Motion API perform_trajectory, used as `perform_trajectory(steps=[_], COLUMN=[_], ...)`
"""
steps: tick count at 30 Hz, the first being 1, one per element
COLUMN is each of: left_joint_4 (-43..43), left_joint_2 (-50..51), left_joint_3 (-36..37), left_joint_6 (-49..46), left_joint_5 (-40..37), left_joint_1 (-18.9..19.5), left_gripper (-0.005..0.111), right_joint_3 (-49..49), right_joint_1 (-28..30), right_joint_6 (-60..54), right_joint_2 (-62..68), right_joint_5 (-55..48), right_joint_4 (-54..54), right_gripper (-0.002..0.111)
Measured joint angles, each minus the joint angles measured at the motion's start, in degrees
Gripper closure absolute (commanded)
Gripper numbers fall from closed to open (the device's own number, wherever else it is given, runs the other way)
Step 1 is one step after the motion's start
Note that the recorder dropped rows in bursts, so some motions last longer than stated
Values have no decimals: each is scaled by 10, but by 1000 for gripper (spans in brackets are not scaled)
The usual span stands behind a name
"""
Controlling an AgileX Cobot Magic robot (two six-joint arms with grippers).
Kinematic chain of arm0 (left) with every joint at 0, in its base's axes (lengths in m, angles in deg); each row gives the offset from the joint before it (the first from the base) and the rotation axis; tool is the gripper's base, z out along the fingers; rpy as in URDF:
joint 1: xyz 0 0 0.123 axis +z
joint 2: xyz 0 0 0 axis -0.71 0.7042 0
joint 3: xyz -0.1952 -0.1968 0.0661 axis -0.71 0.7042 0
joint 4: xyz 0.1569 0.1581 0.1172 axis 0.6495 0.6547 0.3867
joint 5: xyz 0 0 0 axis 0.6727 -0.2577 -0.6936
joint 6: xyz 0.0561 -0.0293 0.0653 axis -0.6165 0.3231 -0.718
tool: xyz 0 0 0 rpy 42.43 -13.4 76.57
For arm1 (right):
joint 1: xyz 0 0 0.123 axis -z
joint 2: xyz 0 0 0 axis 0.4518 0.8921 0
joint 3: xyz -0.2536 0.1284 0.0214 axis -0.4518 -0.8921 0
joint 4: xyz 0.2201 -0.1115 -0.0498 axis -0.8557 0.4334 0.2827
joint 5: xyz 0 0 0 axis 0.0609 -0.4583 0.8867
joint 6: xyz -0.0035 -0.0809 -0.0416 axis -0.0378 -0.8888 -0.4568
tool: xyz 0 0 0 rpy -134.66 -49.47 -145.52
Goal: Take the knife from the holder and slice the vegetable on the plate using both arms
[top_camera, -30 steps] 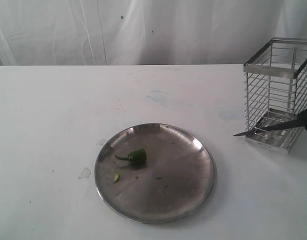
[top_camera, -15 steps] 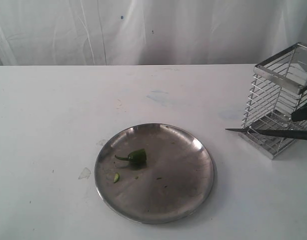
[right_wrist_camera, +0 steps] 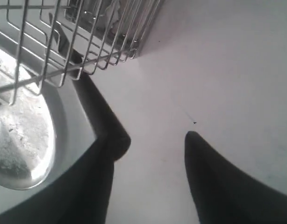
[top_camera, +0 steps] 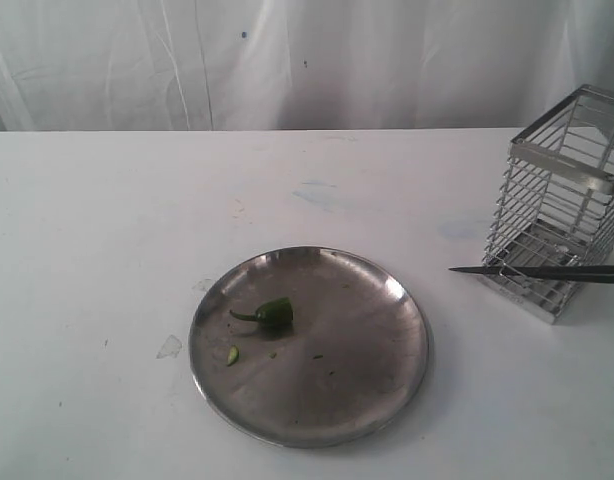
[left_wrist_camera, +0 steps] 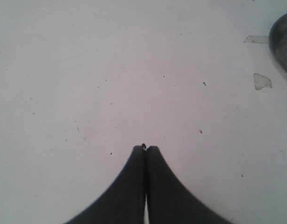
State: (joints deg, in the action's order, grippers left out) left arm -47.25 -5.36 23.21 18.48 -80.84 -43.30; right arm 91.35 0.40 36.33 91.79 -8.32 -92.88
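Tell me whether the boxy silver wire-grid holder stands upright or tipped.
Tipped: the boxy silver wire-grid holder leans rightward, side wires slanted, not vertical.

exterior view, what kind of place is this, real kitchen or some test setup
Likely a staged test bench, not a kitchen: plain white table, draped white backdrop, a steel plate and wire holder.

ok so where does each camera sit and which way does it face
exterior: raised off the arms, looking down across the white table at the round steel plate and the silver wire-grid holder, white curtain behind; no part of the robot shows.
left wrist: on the left arm, looking down on the table; the shut left gripper shows.
right wrist: on the right arm, low beside the holder; the open right gripper shows.
shared: exterior and left wrist both catch the plate's rim; exterior and right wrist both catch the holder.
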Motion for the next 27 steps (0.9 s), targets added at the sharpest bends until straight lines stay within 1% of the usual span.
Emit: perform_trajectory(steps=[3, 5, 6, 8, 9, 10, 11, 12, 13, 14, 15, 16, 17, 20, 22, 23, 27], left_joint_4=[0, 0, 0, 0, 0, 0, 0, 0, 0, 0, 0, 0, 0, 0, 0, 0, 0], left_joint_2=[0, 0, 0, 0, 0, 0, 0, 0, 0, 0, 0, 0, 0, 0, 0, 0, 0], left_joint_3=[0, 0, 0, 0, 0, 0, 0, 0, 0, 0, 0, 0, 0, 0, 0, 0, 0], left_joint_6=[0, 0, 0, 0, 0, 0, 0, 0, 0, 0, 0, 0, 0, 0, 0, 0, 0], left_joint_5=[0, 0, 0, 0, 0, 0, 0, 0, 0, 0, 0, 0, 0, 0, 0, 0, 0], left_joint_1=[0, 0, 0, 0, 0, 0, 0, 0, 0, 0, 0, 0, 0, 0, 0, 0, 0], left_gripper=[107, 107, 107, 107, 107, 107, 107, 107, 107, 107, 107, 107, 107, 107, 107, 107, 107], right_joint_3=[0, 0, 0, 0, 0, 0, -1, -4, -13, -21, -39, -53, -76, -153, -195, -205, -246], right_joint_1=[-1, -12, -21, -62, -96, -118, -169, -191, -242, -259, -299, -325, -355, -436, -464, -470, -496], right_joint_6=[6, -1, -6, -30, -56, -79, -137, -161, -183, -183, -172, -161, -156, -169, -159, -150, -147], right_joint_2=[-35, -53, -63, -95, -122, -139, -180, -201, -238, -250, -269, -273, -276, -276, -276, -276, -278], right_joint_5=[-1, -1, -1, -1, -1, -1, 6, 13, 33, 43, 59, 64, 66, 71, 74, 78, 135], right_joint_4=[-44, -71, -81, -86, -70, -54, -5, 24, 103, 141, 241, 304, 350, 424, 515, 541, 576], right_gripper=[64, 64, 66, 70, 70, 70, 70, 70, 70, 70, 70, 70, 70, 70, 70, 70, 70])
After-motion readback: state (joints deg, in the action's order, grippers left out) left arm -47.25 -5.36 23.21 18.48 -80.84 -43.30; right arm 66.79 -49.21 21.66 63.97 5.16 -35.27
